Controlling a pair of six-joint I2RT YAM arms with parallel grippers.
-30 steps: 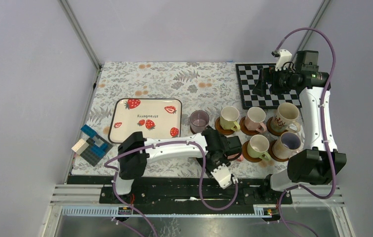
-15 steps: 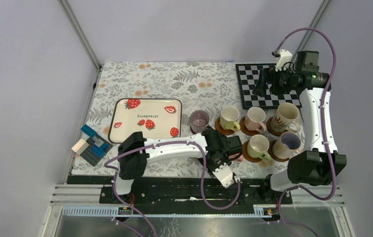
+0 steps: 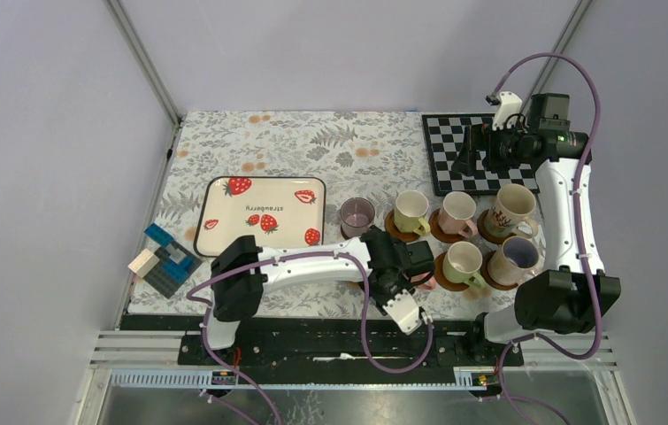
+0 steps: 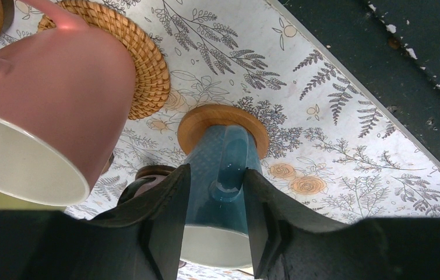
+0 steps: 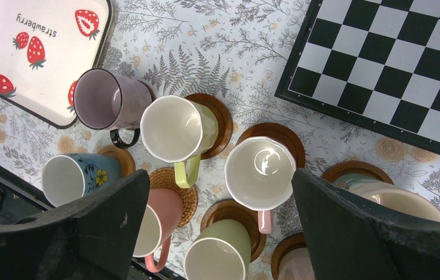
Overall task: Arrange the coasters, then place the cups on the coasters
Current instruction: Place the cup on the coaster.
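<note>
A blue cup [image 4: 206,175] stands on a light wood coaster [image 4: 252,125]. My left gripper [image 4: 217,169] hovers over it, partly open, its fingers on either side of the handle without pressing it. Beside it a pink cup [image 4: 48,99] rests on the woven coaster [image 4: 147,64]. Several more cups stand on brown coasters, among them the green cup [image 3: 463,261] and the tall patterned cup [image 3: 511,208]. The purple cup [image 3: 357,215] is at the left end. My right gripper [image 3: 469,159] hangs high by the checkerboard, wide open and empty.
A strawberry tray [image 3: 264,212] lies left of the cups. The checkerboard mat [image 3: 445,168] is at the back right. A pile of toy blocks [image 3: 166,259] sits at the left edge. The table's dark near rail [image 4: 409,87] runs close to the blue cup.
The left wrist has shifted slightly to the right, away from where it stood a second ago. The right arm and the cups have not moved.
</note>
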